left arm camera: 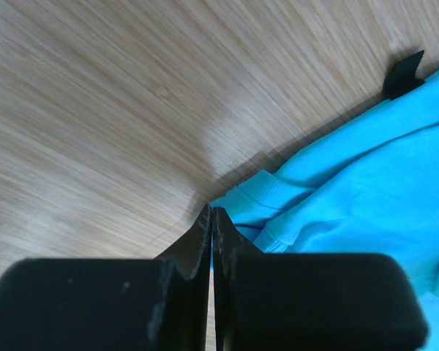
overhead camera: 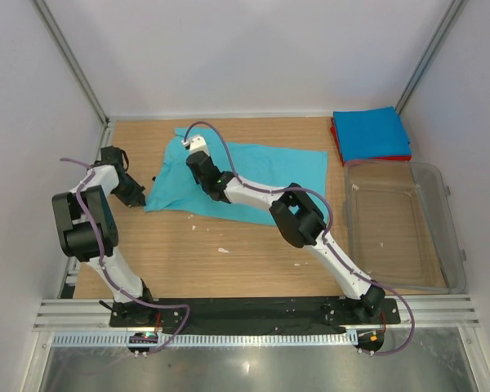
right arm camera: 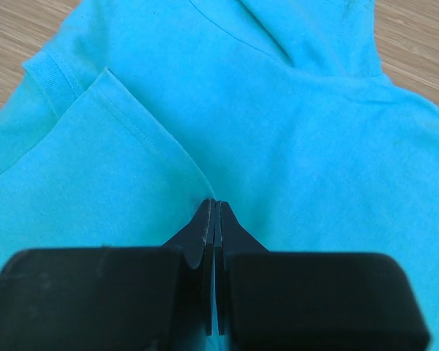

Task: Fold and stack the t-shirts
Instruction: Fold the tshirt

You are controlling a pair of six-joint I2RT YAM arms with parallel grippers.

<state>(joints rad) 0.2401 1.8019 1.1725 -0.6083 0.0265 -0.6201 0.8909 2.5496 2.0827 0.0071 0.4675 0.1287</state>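
Wooden desk (overhead camera: 253, 261) carrying turquoise cloth t-shirt (overhead camera: 286, 175), spread mid-rear. At rear right corner, folded blue t-shirt square (overhead camera: 369, 132) atop folded red t-shirt (overhead camera: 376, 158). Left fingers (left arm camera: 197, 245) pressed together at turquoise sleeve hem; right fingers (right arm camera: 203, 228) together on turquoise cloth.

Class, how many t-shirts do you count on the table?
3. Teal one spread mid-table; blue one folded atop red one, far right corner. Others could hide in that stack.
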